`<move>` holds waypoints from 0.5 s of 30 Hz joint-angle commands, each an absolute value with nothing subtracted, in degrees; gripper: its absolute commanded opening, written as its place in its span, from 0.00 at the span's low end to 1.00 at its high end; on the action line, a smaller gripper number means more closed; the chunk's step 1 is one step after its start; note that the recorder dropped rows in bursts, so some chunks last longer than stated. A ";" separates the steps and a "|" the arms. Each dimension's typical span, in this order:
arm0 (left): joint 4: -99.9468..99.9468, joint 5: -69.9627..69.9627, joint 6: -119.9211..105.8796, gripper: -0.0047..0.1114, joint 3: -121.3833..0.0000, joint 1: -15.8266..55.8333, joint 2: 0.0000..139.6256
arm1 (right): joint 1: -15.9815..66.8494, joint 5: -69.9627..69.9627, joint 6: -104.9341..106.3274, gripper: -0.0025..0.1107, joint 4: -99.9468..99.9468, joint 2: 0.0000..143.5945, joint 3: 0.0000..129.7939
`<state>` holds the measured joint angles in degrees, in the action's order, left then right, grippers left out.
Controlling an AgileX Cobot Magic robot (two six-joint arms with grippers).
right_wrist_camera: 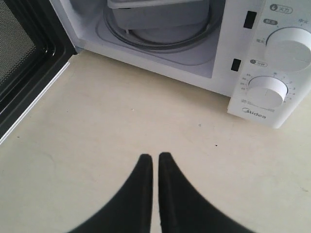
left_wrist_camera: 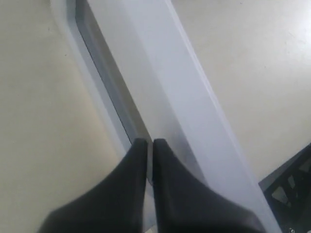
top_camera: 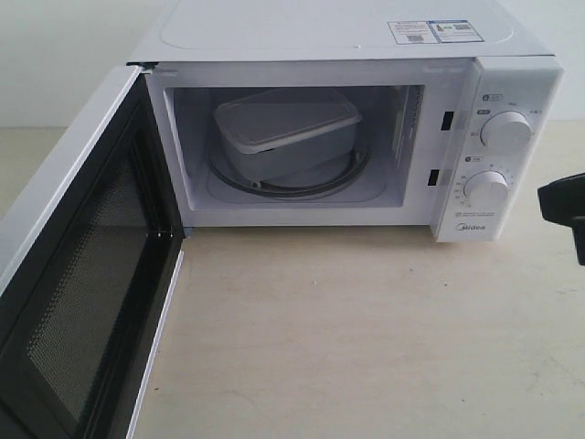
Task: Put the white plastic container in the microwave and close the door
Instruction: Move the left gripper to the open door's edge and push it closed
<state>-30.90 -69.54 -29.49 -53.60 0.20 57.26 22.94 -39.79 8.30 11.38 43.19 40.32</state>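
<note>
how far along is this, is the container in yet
Done: the white plastic container sits tilted inside the microwave. In hand: the left gripper, shut, is at the outer face of the door. Left: the door stands wide open and needs swinging closed. The right gripper is shut and empty.

Lower end of the door (top_camera: 82,293) off-frame
</note>
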 commanded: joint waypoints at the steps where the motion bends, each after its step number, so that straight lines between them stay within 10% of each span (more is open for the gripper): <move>1: -30.71 -69.96 -30.80 0.08 -53.35 2.20 58.17 | 22.73 -38.25 9.11 0.02 11.48 43.39 40.68; 15: -33.10 -69.96 -30.90 0.08 -50.40 10.65 59.09 | 22.73 -36.06 9.54 0.02 11.48 43.29 40.68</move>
